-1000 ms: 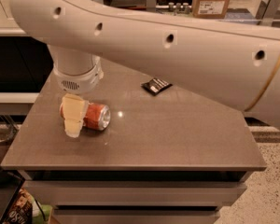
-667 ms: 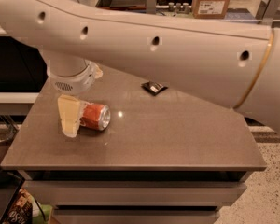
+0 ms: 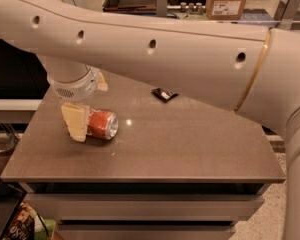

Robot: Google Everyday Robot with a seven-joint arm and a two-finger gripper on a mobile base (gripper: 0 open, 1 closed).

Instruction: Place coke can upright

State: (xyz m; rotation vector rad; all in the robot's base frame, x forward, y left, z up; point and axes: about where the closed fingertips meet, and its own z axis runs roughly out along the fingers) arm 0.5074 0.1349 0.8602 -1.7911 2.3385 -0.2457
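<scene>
The gripper [image 3: 76, 122], cream and wedge-shaped, meets the glossy red coke can [image 3: 103, 125], which lies sideways just right of the jaws on the smooth brown desk [image 3: 190, 144]. The jaws do not clench it yet.

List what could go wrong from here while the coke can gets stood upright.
1. The coke can lies on its side on the table. Being round, it may roll toward the front edge if the pincer nudges it.
2. The pincer sits at the can's left end, away from its middle, so a lift from there may let the can swing or slip out.
</scene>
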